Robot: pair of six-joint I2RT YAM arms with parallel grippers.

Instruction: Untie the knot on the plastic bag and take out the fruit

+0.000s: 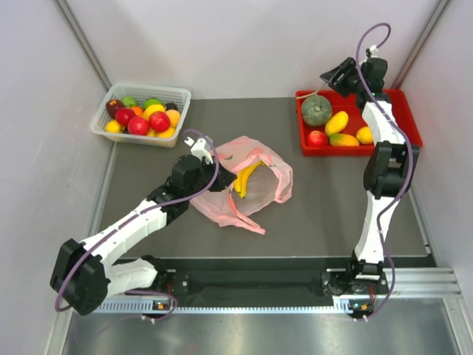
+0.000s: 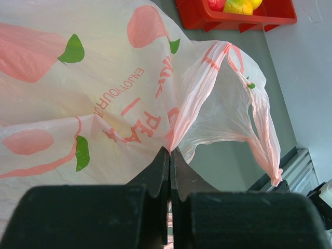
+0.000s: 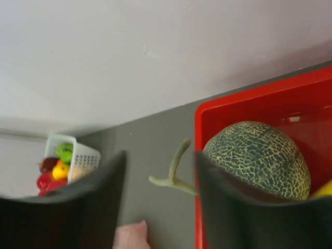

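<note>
The pink plastic bag point(image 1: 255, 194) lies open mid-table, with yellow bananas point(image 1: 246, 177) showing inside. My left gripper point(image 1: 216, 180) is shut on a fold of the plastic bag point(image 2: 104, 78), the film pinched between its fingertips point(image 2: 170, 150). A strap handle point(image 2: 262, 135) hangs loose to the right. The knot is out of view. The grey-green melon point(image 1: 316, 111) rests in the red tray point(image 1: 325, 151). My right gripper point(image 1: 336, 74) hovers over the tray's far left corner. It stands open point(image 3: 160, 155) with the melon's stem point(image 3: 176, 166) in the gap and the melon point(image 3: 257, 155) behind its right finger.
A white basket point(image 1: 140, 111) of small round fruits stands at the back left, also in the right wrist view point(image 3: 72, 161). Yellow mangoes point(image 1: 337, 122) and a red apple point(image 1: 317, 137) share the red tray point(image 2: 233, 18). Pale walls close the sides and back.
</note>
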